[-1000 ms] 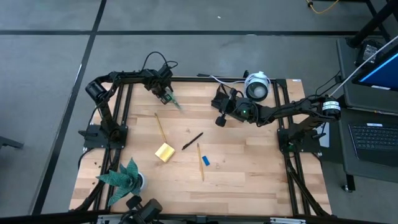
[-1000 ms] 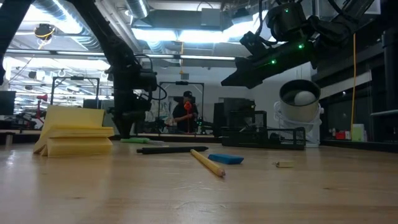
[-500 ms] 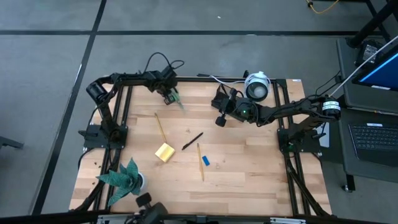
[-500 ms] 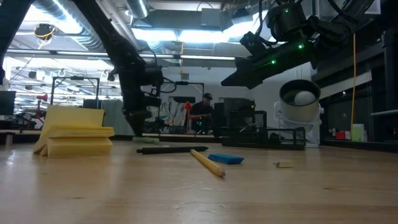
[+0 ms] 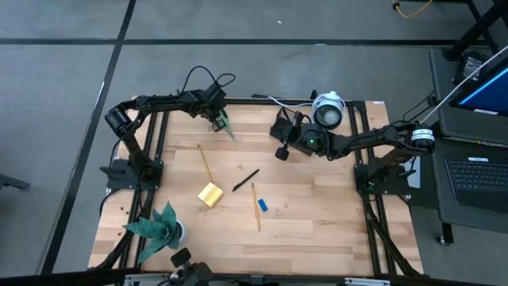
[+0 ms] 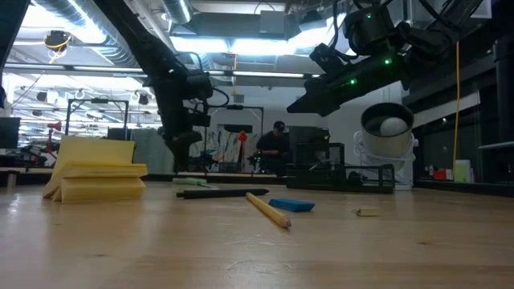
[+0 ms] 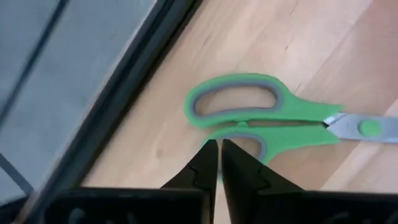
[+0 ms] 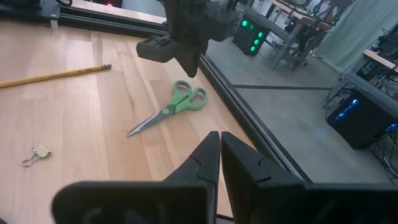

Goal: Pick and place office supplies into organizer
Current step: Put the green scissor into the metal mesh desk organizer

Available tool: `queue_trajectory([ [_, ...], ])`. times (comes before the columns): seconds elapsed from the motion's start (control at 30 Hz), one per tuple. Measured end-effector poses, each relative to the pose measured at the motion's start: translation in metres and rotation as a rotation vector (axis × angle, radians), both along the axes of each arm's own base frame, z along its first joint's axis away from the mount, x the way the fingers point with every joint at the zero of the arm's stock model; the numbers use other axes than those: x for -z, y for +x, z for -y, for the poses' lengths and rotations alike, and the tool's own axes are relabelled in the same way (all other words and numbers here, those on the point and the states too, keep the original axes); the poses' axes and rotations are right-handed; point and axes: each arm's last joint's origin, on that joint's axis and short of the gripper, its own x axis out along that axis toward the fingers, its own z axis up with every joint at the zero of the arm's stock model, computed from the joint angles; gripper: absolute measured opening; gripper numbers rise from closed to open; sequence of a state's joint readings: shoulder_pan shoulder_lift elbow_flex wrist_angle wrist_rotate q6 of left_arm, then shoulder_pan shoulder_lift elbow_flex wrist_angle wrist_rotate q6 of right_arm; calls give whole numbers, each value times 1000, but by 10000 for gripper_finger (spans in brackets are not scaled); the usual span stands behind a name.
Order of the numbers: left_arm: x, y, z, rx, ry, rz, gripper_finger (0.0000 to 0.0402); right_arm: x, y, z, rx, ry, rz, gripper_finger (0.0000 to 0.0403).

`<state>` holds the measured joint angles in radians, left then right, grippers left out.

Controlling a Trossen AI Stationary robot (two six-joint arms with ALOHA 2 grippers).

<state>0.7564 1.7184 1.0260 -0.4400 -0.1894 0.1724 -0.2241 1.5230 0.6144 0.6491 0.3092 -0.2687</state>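
The green-handled scissors [image 7: 249,118] lie flat on the wooden table near its far edge, also visible in the right wrist view [image 8: 174,104] and the high view [image 5: 225,128]. My left gripper [image 7: 218,151] hovers shut just above their handles, pointing steeply down, clear of them [image 8: 188,65]. My right gripper [image 5: 279,152] hangs shut with nothing in it, beside the black organizer [image 5: 281,127]. The yellow sticky-note pad [image 5: 210,194], black pen [image 5: 246,180], two pencils [image 5: 204,159] [image 5: 255,205] and blue block [image 5: 263,205] lie mid-table.
A round white camera-like device [image 5: 328,110] stands at the far edge by the right arm. A green paper plant [image 5: 159,226] sits at the near left corner. A small binder clip [image 8: 34,155] lies on the wood. A person stands in the room behind [image 6: 277,144].
My left gripper has risen from the table off the scissors and drifted slightly toward the right edge, tipping a little. The scissors stay flat but have shifted a little to the right. The person in the background has walked to the right.
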Motion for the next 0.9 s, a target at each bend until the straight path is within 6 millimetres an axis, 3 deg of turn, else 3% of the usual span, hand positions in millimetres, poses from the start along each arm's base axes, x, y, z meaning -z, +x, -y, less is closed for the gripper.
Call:
queue_trajectory([
  [0.2,4,-13,-1,-153,-133,26,57,0,0,0,0,1,2,21],
  [0.43,3,-17,-7,-253,-132,75,92,0,0,0,0,1,3,21],
  [0.9,7,-15,-9,-321,-143,113,100,0,0,0,1,2,4,21],
])
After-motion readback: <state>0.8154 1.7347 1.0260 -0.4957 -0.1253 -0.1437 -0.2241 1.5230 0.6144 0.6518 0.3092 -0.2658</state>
